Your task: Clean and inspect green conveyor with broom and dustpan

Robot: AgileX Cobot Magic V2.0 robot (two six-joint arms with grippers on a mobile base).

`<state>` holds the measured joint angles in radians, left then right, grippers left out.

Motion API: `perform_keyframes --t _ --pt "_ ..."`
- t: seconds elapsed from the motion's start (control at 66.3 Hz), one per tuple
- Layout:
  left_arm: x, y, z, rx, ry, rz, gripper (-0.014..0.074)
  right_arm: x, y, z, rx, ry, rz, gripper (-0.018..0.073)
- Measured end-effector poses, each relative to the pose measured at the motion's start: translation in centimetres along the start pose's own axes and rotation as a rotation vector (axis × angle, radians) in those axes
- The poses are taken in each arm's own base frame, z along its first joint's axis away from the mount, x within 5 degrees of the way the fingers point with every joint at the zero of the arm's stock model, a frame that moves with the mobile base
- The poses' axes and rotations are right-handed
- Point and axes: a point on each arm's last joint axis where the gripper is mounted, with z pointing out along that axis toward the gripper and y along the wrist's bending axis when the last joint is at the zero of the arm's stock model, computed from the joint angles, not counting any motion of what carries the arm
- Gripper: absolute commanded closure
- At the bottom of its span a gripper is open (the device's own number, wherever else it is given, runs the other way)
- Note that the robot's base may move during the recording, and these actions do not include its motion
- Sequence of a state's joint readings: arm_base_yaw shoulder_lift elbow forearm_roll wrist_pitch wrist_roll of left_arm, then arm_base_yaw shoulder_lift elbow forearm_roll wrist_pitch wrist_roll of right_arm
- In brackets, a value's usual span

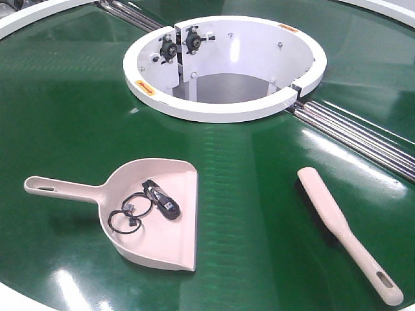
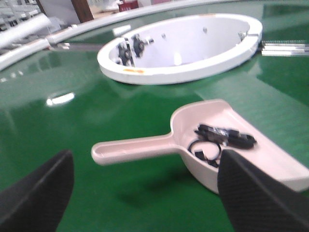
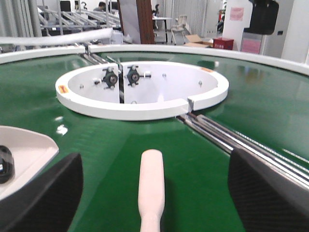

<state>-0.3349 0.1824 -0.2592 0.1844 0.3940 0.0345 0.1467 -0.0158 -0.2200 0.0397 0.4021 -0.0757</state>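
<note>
The green conveyor [image 1: 259, 214] fills the front view. The beige dustpan [image 1: 170, 253] lies on it at the front left, handle pointing left, with a black cable and a small black device [image 1: 161, 199] inside. The beige broom [image 1: 343, 230] lies at the front right, bristles down, slotted handle end nearest me. My left gripper [image 2: 145, 193] is open above the belt, near the dustpan's handle [image 2: 130, 147], holding nothing. My right gripper [image 3: 154, 193] is open, with the broom [image 3: 151, 186] lying lower than its fingers, apart from them. Neither gripper shows in the front view.
A white ring-shaped hub [image 1: 224, 65] with a hollow middle stands at the belt's centre. Metal rods [image 1: 363, 133] run from it to the right and to the back left. The conveyor's white rim [image 1: 32, 19] curves at the back left.
</note>
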Motion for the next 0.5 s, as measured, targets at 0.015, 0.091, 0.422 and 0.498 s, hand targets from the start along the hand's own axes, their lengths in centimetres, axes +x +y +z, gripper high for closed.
perform_keyframes --t 0.015,0.091,0.422,0.498 --pt "0.2 -0.1 0.1 0.002 0.005 -0.003 0.0021 0.1 0.0 0.0 -0.001 0.003 0.002 -0.0032" --pt "1.2 -0.4 0.5 0.015 0.023 -0.015 0.0027 0.1 0.0 0.1 -0.004 0.001 0.010 -0.0008" --pt "1.2 -0.5 0.6 0.018 -0.005 -0.021 0.0605 0.4 0.1 0.2 -0.006 0.009 0.016 0.0558" --pt "1.2 -0.5 0.6 0.018 -0.005 -0.021 0.0605 0.4 0.1 0.2 -0.006 0.009 0.016 0.0571"
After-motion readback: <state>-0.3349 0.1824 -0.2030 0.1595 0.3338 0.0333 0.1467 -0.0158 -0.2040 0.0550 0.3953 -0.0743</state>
